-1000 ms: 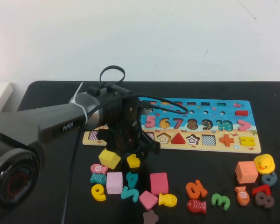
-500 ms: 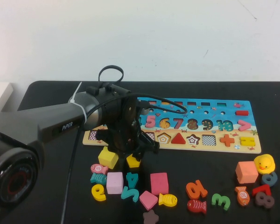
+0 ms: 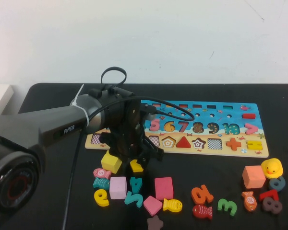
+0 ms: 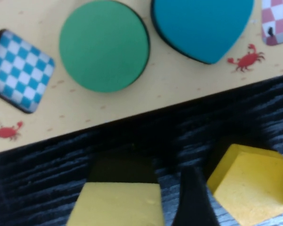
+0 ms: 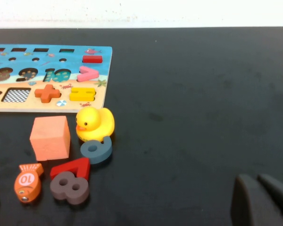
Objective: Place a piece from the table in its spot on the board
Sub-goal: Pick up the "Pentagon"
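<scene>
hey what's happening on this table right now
The left gripper is low over the table, just in front of the board, closing in on the piece, a small yellow pentagon next to a yellow cube. The pentagon slot on the board is empty. The right gripper sits apart over bare tabletop, near a yellow duck. Loose numbers and fish lie in front of the board.

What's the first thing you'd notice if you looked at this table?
The big black left arm fills the near left, its left hand down over the small flat yellow wooden pentagon just in front of the long blue-topped wooden puzzle board. Bright numerals, fish and cubes lie along the black tabletop's near edge. The right hand waits at the far right.
</scene>
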Available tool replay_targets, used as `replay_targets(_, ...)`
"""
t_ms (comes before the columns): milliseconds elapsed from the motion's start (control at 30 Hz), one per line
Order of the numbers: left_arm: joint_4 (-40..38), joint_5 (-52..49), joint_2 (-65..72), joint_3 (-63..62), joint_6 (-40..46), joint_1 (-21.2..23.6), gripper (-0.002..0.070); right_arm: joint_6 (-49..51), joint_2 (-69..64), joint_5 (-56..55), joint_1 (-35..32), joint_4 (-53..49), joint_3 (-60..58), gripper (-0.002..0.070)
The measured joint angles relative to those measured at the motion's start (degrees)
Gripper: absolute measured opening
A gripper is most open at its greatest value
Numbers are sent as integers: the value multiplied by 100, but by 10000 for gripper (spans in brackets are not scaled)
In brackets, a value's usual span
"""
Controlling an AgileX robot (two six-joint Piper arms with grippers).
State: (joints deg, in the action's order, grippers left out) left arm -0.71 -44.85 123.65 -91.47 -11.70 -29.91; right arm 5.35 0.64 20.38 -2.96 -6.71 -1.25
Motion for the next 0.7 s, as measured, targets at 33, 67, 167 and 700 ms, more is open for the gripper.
replay_targets(33,-41,0,0,0,63,0,407,0,0,0,0,0,0,19)
replay_targets(67,-94,0,0,0,113,0,414,0,0,0,0,0,0,19)
replay_targets(167,-146,46,0,0,141,0,430,0,0,0,0,0,0,19)
replay_targets(700,-160,192,0,0,83,0,435,0,0,0,0,0,0,19)
